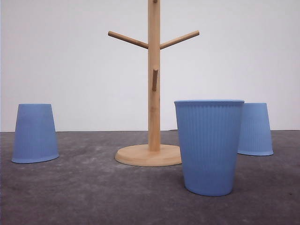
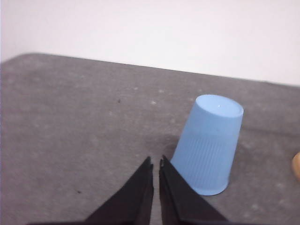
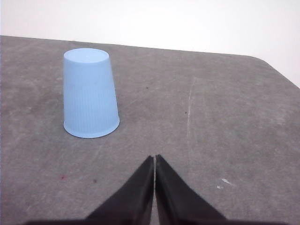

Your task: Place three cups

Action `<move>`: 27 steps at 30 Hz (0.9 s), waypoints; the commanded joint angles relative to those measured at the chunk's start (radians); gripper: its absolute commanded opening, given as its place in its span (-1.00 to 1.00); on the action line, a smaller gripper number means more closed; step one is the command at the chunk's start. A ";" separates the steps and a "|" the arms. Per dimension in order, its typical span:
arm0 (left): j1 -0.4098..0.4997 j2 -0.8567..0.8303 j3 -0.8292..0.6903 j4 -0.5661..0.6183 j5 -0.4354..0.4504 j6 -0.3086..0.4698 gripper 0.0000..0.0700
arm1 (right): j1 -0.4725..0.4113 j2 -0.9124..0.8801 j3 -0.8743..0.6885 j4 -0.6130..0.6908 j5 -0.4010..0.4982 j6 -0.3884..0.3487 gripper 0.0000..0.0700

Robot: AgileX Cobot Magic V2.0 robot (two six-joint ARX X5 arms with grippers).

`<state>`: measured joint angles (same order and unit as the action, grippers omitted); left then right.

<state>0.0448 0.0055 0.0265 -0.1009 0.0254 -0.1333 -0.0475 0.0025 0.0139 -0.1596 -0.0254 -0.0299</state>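
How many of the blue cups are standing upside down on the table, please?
2: the left cup and the far right cup, partly hidden behind the upright cup that stands nearest the camera, right of the wooden rack.

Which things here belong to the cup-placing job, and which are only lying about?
For the job:
- upright light-blue ribbed plastic cup
- upside-down light-blue cup, left
- upside-down light-blue cup, right
- wooden peg rack, probably

Lying about:
- nothing else on the grey table
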 commanded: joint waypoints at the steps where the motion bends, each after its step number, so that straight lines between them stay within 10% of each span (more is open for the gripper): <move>1: 0.001 -0.002 -0.014 0.012 0.001 -0.137 -0.99 | -0.001 0.001 -0.002 0.010 0.000 -0.008 -1.00; 7: 0.001 -0.002 -0.014 0.021 0.001 -0.355 -1.00 | 0.000 0.001 -0.001 0.026 -0.002 0.107 -1.00; 17: 0.001 -0.002 0.044 0.066 0.001 -0.399 -0.99 | 0.000 0.001 0.005 0.179 -0.010 0.510 -1.00; 27: 0.001 0.093 0.308 -0.138 0.001 -0.325 -0.99 | -0.001 0.037 0.229 -0.034 -0.001 0.490 -1.00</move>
<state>0.0448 0.0846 0.3047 -0.2379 0.0257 -0.4896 -0.0475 0.0292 0.2212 -0.1830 -0.0284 0.4690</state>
